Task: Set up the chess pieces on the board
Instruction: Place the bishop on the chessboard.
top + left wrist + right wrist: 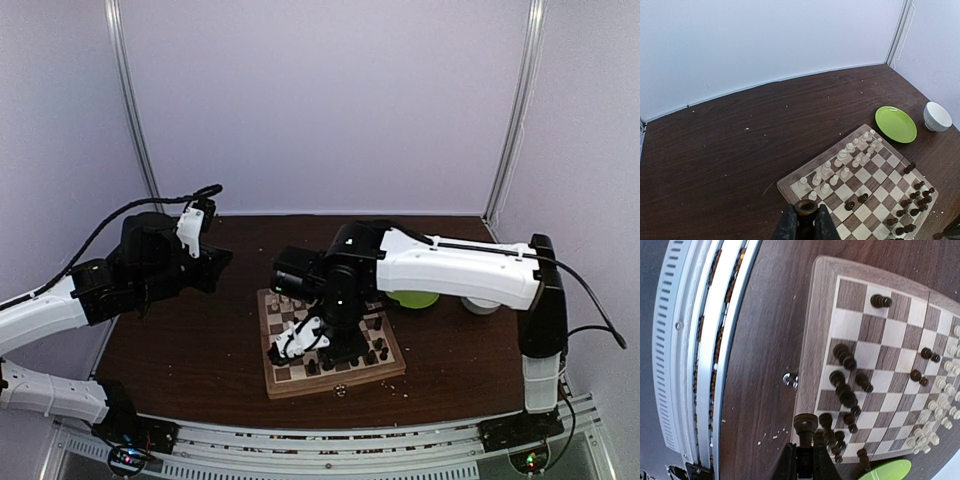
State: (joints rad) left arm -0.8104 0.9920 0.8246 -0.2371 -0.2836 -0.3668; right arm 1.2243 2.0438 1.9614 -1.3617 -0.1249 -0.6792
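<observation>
Left pincer (804,225): clamped on a dark piece (805,207).
Right pincer (804,460): gripping a second dark piece (804,424).
Board (815,330): under the right pincer, ahead-right of the left pincer.
Cream pieces (840,160): far side from the right pincer.

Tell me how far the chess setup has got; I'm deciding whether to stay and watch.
Done: the pale pieces stand in two rows along one edge of the board. In hand: the left end effector seems to grip a dark piece, and the right end effector another. Left: the other dark pieces are bunched unevenly near their edge, a few mid-board.
</observation>
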